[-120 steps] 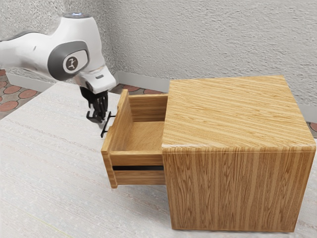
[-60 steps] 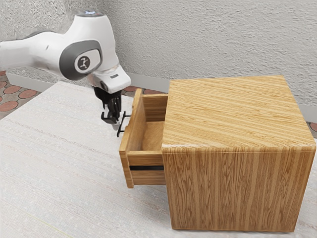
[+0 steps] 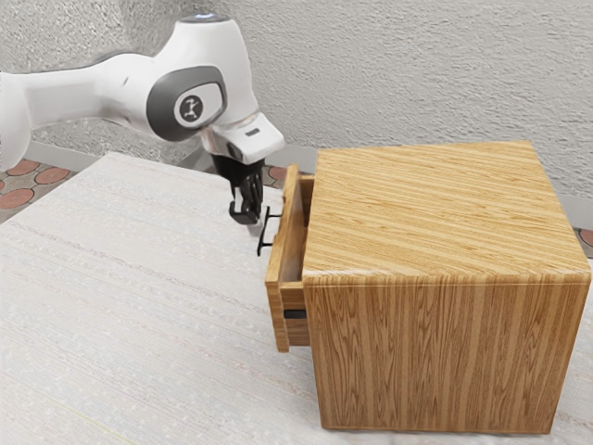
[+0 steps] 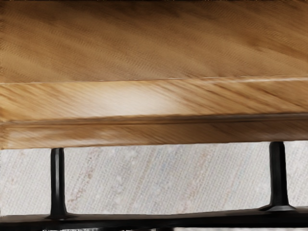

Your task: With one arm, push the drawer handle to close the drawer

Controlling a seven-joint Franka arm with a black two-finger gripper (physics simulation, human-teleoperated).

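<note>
The drawer (image 3: 288,222) juts from the wooden cabinet (image 3: 435,213) on the counter (image 3: 139,297); closing looks mostly done, a short push remaining; the end effector (image 3: 246,221), open or closed unclear, is at the black handle (image 3: 265,231).

Pale glare on drawer front (image 4: 139,102)

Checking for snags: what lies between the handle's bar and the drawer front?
In the wrist view, two black posts join the bar to the drawer front; pale tabletop shows between them.
</note>
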